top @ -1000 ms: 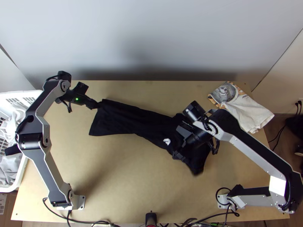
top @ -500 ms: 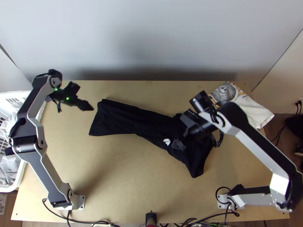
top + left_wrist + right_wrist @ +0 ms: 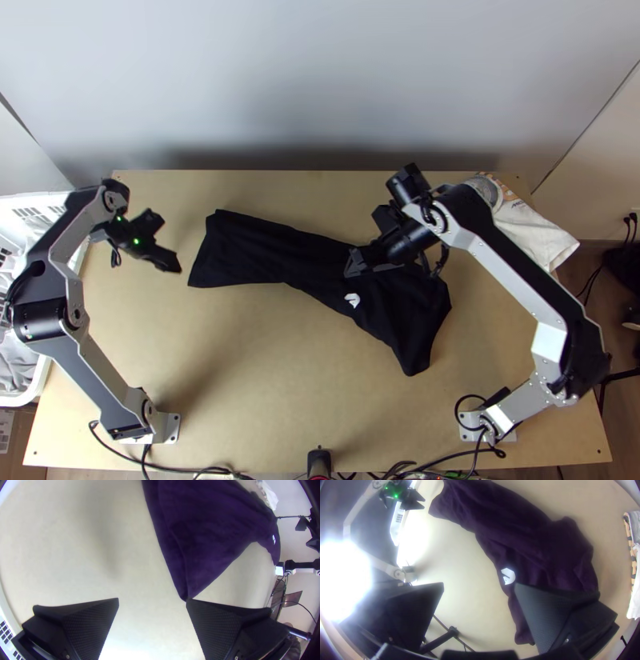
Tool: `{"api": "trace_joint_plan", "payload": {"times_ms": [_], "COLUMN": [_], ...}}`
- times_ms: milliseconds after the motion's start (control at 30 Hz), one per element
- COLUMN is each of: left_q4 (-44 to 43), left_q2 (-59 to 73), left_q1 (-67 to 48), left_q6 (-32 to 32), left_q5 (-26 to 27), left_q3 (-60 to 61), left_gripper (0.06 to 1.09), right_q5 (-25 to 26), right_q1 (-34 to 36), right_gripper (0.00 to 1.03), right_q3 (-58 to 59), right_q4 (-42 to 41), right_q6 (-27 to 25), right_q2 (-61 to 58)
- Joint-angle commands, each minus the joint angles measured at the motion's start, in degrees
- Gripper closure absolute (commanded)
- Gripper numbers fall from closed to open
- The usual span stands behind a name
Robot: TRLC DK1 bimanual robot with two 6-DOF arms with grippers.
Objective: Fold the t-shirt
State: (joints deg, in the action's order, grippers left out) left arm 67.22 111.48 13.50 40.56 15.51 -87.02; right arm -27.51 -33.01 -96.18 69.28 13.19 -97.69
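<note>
2 claws gape wide: the t-shirt (image 3: pixel 264 252) beside the left claw (image 3: pixel 152 599), below the right claw (image 3: pixel 479 583), could skew if pinched shallowly.

Site: a robot lab or test station, by the look of it. Left arm (image 3: pixel 104 372) and right arm (image 3: pixel 524 280) mounted at the near corners of a plain wooden table (image 3: pixel 264 400); cables (image 3: pixel 192 470) run along its near edge. Pale bare wall (image 3: pixel 320 80) beyond the far edge. Wood-look floor (image 3: pixel 572 256) at right. Type of building: cannot tell.
</note>
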Motion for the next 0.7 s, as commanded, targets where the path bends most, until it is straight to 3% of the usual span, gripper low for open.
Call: {"api": "trace_joint_plan", "payload": {"times_ms": [0, 167, 300, 667], "left_q4": [2.7, 2.2, 1.8, -0.8], "left_q2": [-0.2, 1.1, 1.8, 3.1], "left_q1": [-0.9, -2.6, -5.2, -8.2], "left_q6": [1.5, 0.8, 0.3, -2.1], "left_q5": [2.3, 10.6, 15.2, 18.8], "left_q3": [4.2, 4.3, 3.8, 3.0], "left_gripper": [0.10, 0.10, 0.10, 0.10], "right_q5": [-0.2, -0.6, -0.7, -2.0], "right_q1": [-0.9, -1.8, -3.1, -6.6], "right_gripper": [0.04, 0.04, 0.04, 0.04], "right_q3": [-1.9, -0.6, -0.7, -6.4], "right_q4": [-0.4, -3.6, -9.0, -11.0], "right_q6": [2.8, 3.8, 8.8, 9.9], "right_q2": [-3.5, -5.5, -7.9, -21.2]}}
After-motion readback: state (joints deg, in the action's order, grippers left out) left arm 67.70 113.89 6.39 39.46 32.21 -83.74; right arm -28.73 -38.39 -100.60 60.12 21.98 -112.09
